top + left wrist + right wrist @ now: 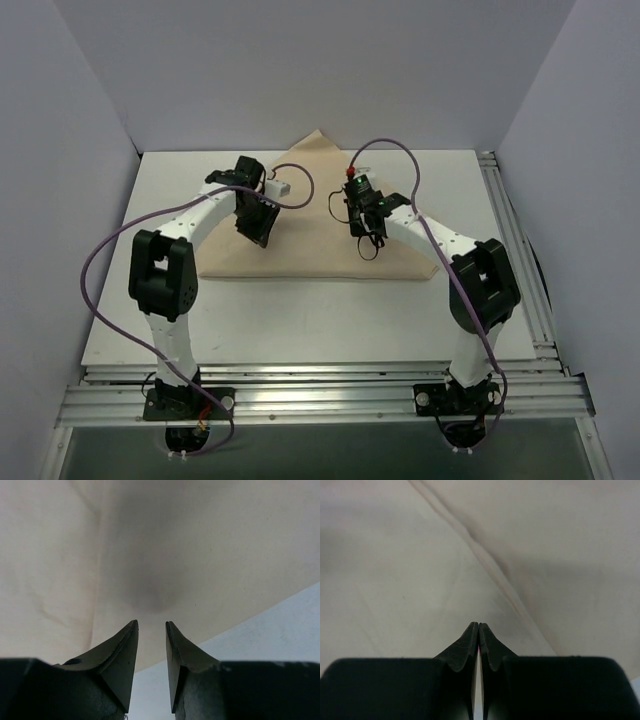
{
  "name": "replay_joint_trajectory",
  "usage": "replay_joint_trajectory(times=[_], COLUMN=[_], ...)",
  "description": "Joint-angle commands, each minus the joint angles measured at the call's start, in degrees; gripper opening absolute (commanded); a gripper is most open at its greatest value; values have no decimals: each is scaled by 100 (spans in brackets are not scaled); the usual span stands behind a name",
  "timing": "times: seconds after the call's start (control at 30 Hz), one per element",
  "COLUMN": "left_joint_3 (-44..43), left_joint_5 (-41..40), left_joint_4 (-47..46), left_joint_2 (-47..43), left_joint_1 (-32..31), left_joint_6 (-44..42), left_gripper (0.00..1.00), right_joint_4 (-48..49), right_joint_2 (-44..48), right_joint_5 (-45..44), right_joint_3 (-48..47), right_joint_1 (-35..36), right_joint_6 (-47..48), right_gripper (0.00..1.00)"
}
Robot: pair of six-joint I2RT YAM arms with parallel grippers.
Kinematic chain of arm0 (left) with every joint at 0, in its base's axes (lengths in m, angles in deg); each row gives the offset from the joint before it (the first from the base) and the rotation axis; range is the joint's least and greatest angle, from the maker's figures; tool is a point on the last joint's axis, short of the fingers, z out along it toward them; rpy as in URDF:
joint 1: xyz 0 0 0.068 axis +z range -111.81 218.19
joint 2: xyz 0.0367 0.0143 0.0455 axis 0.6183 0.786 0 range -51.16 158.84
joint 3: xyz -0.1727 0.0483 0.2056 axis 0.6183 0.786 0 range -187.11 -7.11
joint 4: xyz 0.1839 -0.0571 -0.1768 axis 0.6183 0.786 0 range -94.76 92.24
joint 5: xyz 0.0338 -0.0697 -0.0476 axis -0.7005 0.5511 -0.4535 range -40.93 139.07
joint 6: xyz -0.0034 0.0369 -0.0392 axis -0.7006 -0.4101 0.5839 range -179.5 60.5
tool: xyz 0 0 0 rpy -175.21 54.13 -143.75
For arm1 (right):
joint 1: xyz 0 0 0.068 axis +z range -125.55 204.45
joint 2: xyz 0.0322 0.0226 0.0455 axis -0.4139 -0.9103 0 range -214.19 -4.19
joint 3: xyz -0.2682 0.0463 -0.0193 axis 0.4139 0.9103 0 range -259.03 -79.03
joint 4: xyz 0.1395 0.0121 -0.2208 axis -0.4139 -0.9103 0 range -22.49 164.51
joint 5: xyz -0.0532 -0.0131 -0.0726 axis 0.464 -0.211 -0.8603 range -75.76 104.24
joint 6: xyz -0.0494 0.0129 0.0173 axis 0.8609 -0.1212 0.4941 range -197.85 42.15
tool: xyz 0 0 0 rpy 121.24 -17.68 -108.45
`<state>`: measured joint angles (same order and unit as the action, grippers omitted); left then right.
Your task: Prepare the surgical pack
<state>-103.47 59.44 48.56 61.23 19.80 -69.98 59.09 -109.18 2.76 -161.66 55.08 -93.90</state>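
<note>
top external: the tan cloth [305, 235] of the surgical pack lies on the white table [300, 320], folded into a broad triangle with its apex toward the far wall and its long edge toward the arm bases. no tray, scissors or gauze shows; whether they sit under the folds cannot be told. both arms reach in over the cloth, the left gripper [257, 232] above its left half and the right gripper [362, 228] above its right half, each pointing down. that split looks like a way to work the two sides of the wrap without crossing arms.

left wrist: the left gripper [151, 625] has its fingers slightly spread, with nothing between them. it hangs over the cloth [200, 555] close to an edge, where bare table [280, 630] shows at the lower right. a soft shadow falls on the fabric just ahead of the tips. the narrow gap suits pinching a thin layer near that edge, likely to lift or fold it.

right wrist: the right gripper [478, 625] has its fingers pressed together, and no fabric is plainly caught between them. a fold line [490, 560] runs diagonally across the cloth [395, 580] from upper left toward the tips. closed tips over a crease would serve to press or smooth it, or to pin the layer.
</note>
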Motion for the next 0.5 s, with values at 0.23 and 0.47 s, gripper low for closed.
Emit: replay_joint_trajectory(times=[0.23,0.47], left_joint_3=[213,143], left_joint_5=[-369,-501], left_joint_4=[-453,-779], left_joint_2=[703,1196], left_joint_1=[-112,-129], left_joint_6=[-200,-147], left_gripper=[38,38], right_joint_4=[767,1393], right_joint_2=[-117,-294], right_joint_5=[356,815], right_joint_3=[1266,1970], right_joint_1=[-57,-400], right_joint_6=[-644,-1058], right_gripper=[0,0])
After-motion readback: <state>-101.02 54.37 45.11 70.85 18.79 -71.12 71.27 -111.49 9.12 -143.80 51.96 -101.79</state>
